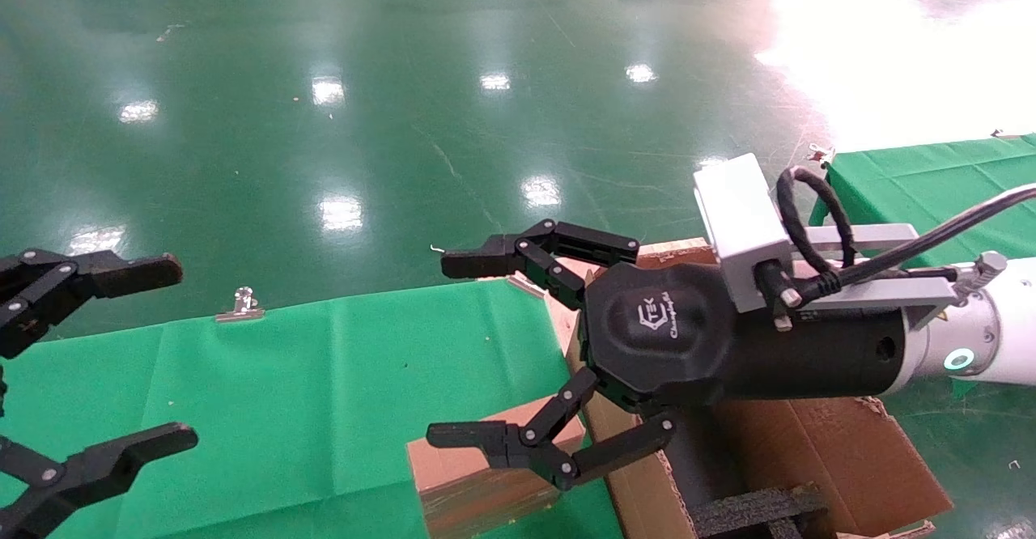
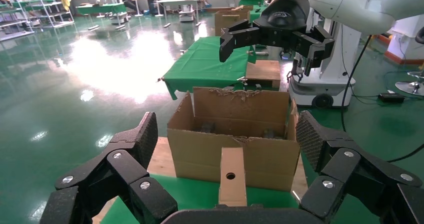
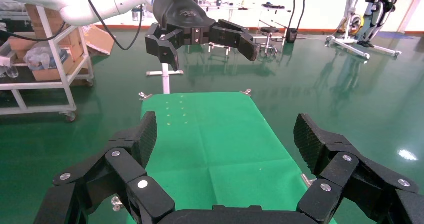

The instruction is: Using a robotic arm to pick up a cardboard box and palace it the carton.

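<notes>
The slim brown cardboard box (image 1: pixel 473 474) stands on the green table against the carton's side. In the left wrist view the cardboard box (image 2: pixel 232 176) shows a narrow face with a round hole. The carton (image 1: pixel 817 450) is open-topped with ragged flaps and black foam inside, and the left wrist view shows the carton (image 2: pixel 230 136) behind the box. My right gripper (image 1: pixel 453 349) on the white robotic arm hovers open above the box and the carton's edge, holding nothing. My left gripper (image 1: pixel 162 353) hangs open at the far left, facing the box, empty. In their own wrist views, the left gripper (image 2: pixel 227 134) and the right gripper (image 3: pixel 225 139) are both spread wide.
A green cloth covers the table (image 1: pixel 283 377), held by a metal clip (image 1: pixel 240 304) at its far edge. A second green table (image 1: pixel 931 183) stands at the right. The carton rests on a wooden board (image 2: pixel 162 159). Glossy green floor surrounds everything.
</notes>
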Motion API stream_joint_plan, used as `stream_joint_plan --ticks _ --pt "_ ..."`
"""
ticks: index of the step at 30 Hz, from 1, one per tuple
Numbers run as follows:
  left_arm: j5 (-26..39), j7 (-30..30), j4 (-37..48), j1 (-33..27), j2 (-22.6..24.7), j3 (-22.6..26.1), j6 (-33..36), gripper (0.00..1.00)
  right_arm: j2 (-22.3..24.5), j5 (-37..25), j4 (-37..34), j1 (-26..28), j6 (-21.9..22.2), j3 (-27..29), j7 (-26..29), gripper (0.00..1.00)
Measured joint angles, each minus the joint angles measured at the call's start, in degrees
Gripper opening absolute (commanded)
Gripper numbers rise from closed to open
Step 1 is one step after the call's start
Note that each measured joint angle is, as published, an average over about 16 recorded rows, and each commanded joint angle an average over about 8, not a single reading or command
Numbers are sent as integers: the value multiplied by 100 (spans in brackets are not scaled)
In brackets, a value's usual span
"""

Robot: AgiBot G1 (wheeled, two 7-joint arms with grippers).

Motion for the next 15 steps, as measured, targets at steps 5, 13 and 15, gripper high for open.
stream_joint_plan --ticks 5,13,15 --pt "0 0 0 0 0 0 0 100 0 0 0 0 0 0 0 100" --pt "0 0 0 0 0 0 0 97 0 0 0 0 0 0 0 100" --pt "0 0 0 0 0 0 0 72 0 0 0 0 0 0 0 100"
